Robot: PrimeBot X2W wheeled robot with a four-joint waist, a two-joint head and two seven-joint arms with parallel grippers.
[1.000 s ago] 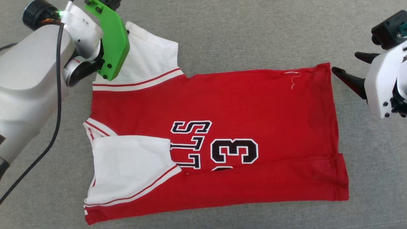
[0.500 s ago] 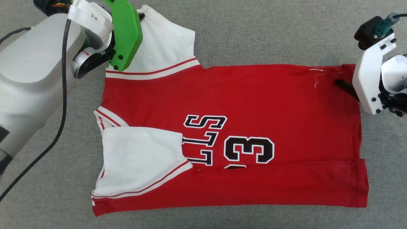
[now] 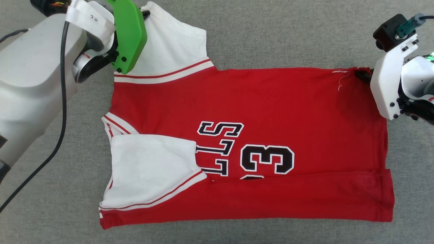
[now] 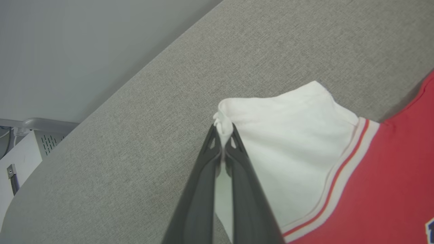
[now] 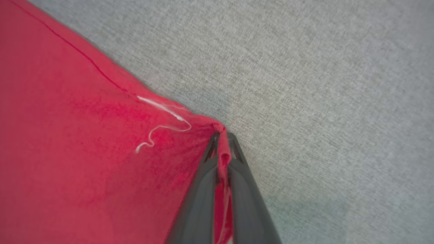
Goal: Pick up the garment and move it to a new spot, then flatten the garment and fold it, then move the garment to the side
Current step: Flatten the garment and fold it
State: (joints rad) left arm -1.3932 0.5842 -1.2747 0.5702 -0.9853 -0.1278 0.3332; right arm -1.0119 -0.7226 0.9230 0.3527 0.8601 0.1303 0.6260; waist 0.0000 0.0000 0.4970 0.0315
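Observation:
The garment [image 3: 271,108], a red jersey T-shirt with white sleeves and black lettering, lies on the grey cloth surface with its near long edge folded over. My left gripper [image 4: 223,130] is shut on the tip of the far white sleeve [image 4: 291,145]; in the head view its fingers sit behind a green mount [image 3: 127,37]. My right gripper [image 5: 222,139] is shut on the far hem corner of the garment [image 5: 101,135], at the head view's upper right [image 3: 362,75]. A loose white thread [image 5: 162,127] trails beside that corner.
Grey fabric surface [image 3: 271,30] surrounds the garment on all sides. A black cable [image 3: 57,135] hangs from my left forearm. In the left wrist view the surface's edge, a pale wall and a white unit [image 4: 20,159] lie beyond.
My right gripper moved in from the right onto the garment's far hem corner and closed on it. The head camera shifted a little. The left gripper kept its hold on the sleeve.

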